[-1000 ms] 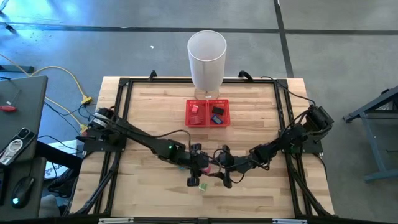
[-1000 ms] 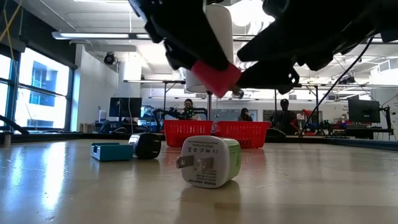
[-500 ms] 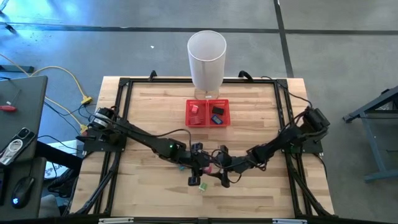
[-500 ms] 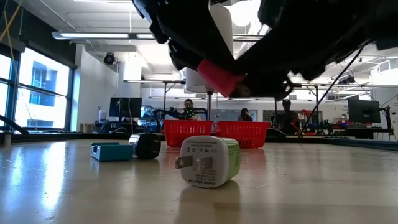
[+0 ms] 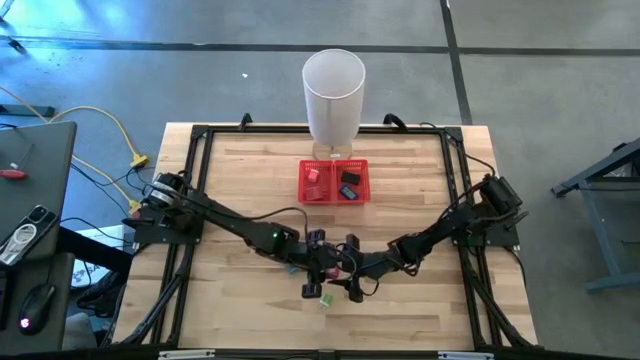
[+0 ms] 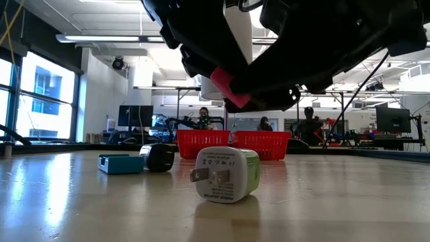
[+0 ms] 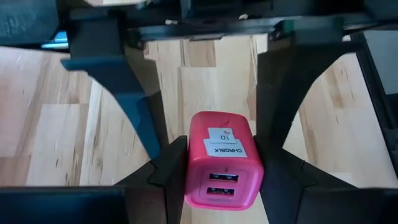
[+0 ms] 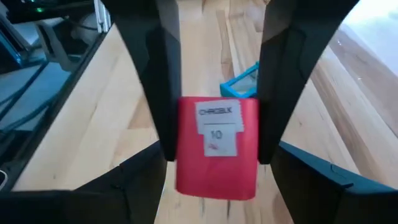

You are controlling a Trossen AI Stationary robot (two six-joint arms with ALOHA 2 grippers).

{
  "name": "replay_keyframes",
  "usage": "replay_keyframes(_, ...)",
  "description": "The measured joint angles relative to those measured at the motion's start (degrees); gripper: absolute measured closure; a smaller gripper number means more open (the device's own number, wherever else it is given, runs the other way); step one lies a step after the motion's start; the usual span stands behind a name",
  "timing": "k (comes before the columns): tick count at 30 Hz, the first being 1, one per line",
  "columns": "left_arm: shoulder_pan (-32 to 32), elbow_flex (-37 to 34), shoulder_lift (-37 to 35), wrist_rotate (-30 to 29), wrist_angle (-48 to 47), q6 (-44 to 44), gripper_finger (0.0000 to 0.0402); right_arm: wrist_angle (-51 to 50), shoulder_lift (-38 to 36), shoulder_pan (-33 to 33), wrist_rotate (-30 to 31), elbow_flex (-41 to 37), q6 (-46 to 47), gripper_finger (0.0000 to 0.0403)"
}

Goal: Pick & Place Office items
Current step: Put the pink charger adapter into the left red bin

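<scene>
The red mesh two-compartment tray (image 5: 361,181) near the table's far edge is already holding several pieces. The left gripper (image 7: 214,163) is clamping the pink cube-shaped charger (image 7: 219,163) mid-air near the front edge; the right gripper (image 8: 214,149) is straddling it, open. The green-white charger (image 6: 225,174), the teal-white piece (image 6: 121,163) and the black piece (image 6: 159,157) are waiting.

The high view looks straight down from well above on the whole desk (image 5: 250,190), both arms and the floor around it, while the low view sits at desk-top height and looks level across the boards into the room behind, very near a green-white charger (image 6: 225,175). Each wrist view looks forward from close behind its own arm's fingers, down onto the wood. All four share the pink charger (image 7: 222,167) held above the desk's near middle.
</scene>
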Motion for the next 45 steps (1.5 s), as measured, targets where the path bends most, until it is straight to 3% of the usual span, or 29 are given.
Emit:
replay_keyframes(6, -0.09, -0.02, 0.00, -0.02, -0.10, 0.00, 0.0254, -0.59, -0.02, -0.33, -0.19, 0.02, 0.92, 0.0154)
replay_keyframes(16, -0.08, -0.02, 0.00, -0.03, -0.11, -0.61, 0.0254, -0.86, -0.02, -0.50, -1.54, 0.02, 0.23, 0.0259)
replay_keyframes(28, -0.13, -0.02, 0.00, 0.03, 0.16, -0.12, 0.0235, -0.66, -0.09, -0.50, -3.41, 0.02, -0.35, 0.0259)
replay_keyframes(36, -0.34, -0.02, -0.02, 0.15, 0.69, 10.75, 0.0232, -0.80, -0.11, -0.48, -3.31, 0.02, -0.35, 0.0259)
replay_keyframes(45, -0.72, -0.02, -0.13, -0.01, 0.34, 11.13, 0.0231, -0.67, -0.11, -0.50, -3.37, 0.02, -0.35, 0.0259)
